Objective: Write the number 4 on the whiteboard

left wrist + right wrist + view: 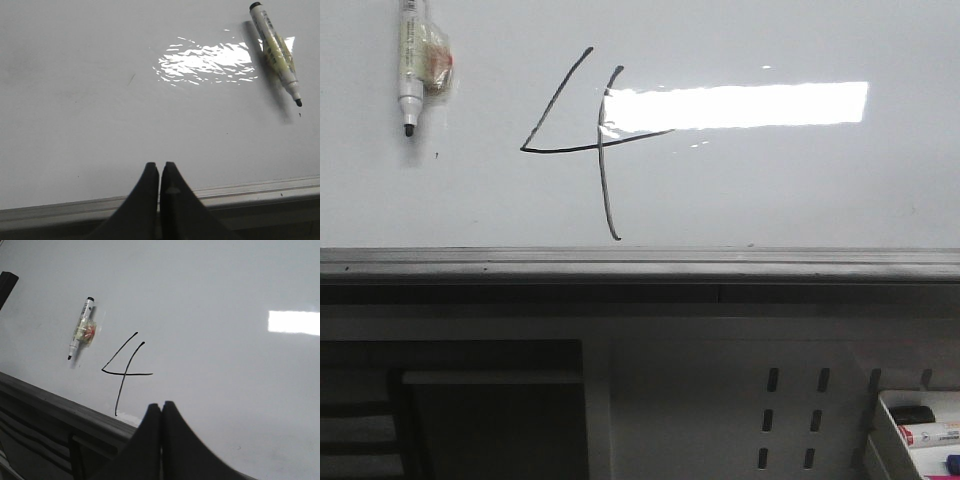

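The number 4 (592, 145) stands in thin black strokes on the whiteboard (800, 190), open at the top; it also shows in the right wrist view (122, 371). A marker (412, 65) with its cap off sticks to the board up and left of the 4, tip down; it shows in the left wrist view (276, 52) and right wrist view (81, 327). My left gripper (159, 166) is shut and empty before the board (100, 100), near its ledge. My right gripper (161, 405) is shut and empty, right of the 4's foot. Neither gripper shows in the front view.
A grey metal ledge (640, 264) runs along the board's lower edge. Below it is a grey perforated panel (790, 420). A white tray (920, 425) with markers sits at the bottom right. A dark shelf opening (490, 420) is at the bottom left.
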